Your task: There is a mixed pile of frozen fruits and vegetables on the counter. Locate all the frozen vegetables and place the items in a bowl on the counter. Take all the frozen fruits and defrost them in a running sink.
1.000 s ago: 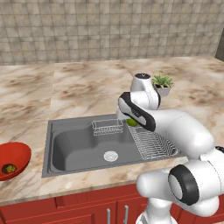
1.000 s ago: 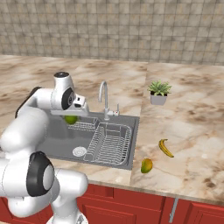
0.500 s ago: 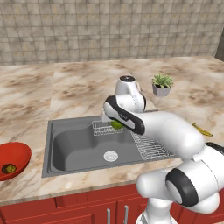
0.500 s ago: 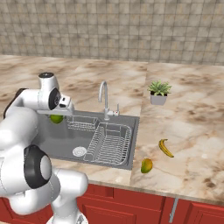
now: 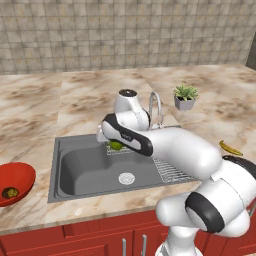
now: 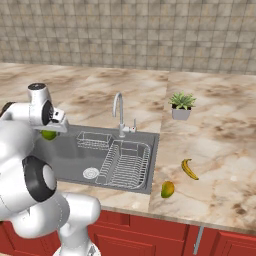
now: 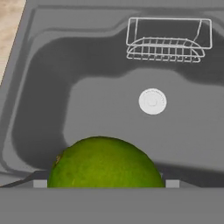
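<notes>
Jaws closed wide on round green vegetable, held over sink basin, well apart from red bowl on counter. Risked a drop into the basin, given round slippery shape and long carry remaining

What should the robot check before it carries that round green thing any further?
1. Round green vegetable held between the jaws: ok, it sits right at the gripper, above the sink.
2. Red bowl waiting on the counter to the left: ok.
3. Room left in the bowl: ok, one small dark green piece lies inside.
4. Path from sink to bowl free of obstacles: ok, bare counter between them.
5. Banana and yellow-green oval fruit moved to the sink: not ok, both lie on the counter right of it.
6. Tap running: cannot tell.
</notes>
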